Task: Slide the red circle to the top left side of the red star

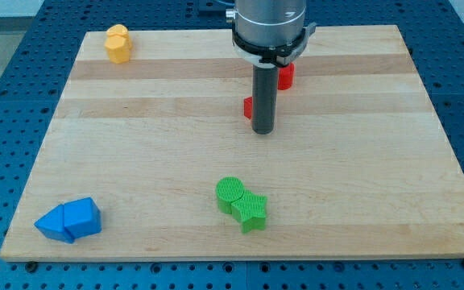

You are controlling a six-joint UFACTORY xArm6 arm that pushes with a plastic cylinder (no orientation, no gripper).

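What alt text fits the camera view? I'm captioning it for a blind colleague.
My tip rests on a wooden board beside a half-hidden red block, another red block behind the rod. Yellow block top left, blue blocks bottom left, green circle and star bottom centre.

A robotics lab bench: a bare wooden board rests on a blue perforated table, with a metal arm overhead and small plastic blocks scattered about.
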